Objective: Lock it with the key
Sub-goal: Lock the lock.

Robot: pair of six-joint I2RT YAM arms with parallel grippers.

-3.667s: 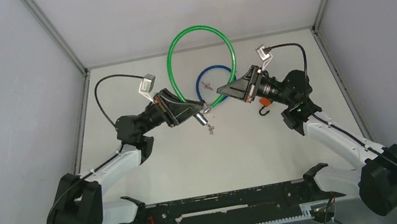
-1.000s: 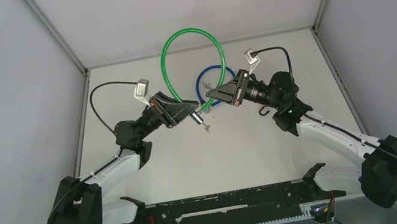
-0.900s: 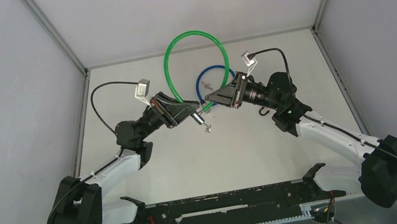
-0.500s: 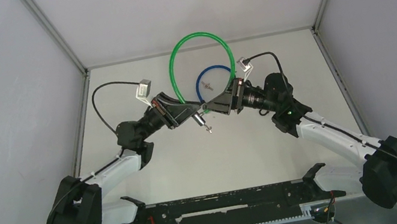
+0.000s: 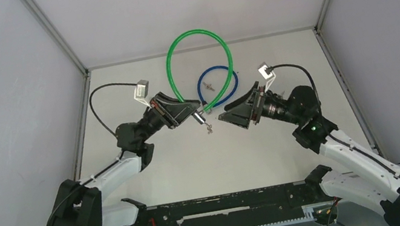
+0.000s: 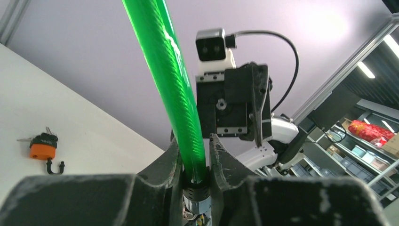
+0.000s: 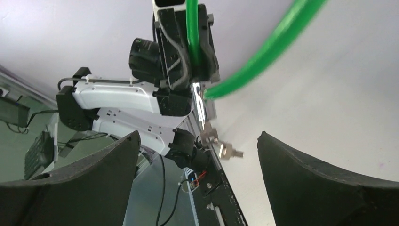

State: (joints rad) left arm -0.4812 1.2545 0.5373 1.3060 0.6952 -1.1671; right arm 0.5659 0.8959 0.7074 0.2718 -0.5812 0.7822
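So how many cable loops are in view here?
2. The green cable rises from the left gripper, which clamps its end; the blue cable lies coiled on the table behind it. Others could be hidden.

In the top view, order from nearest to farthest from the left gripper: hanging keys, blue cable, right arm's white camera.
1. hanging keys, just below the left gripper.
2. blue cable, on the table behind.
3. white camera, far right.
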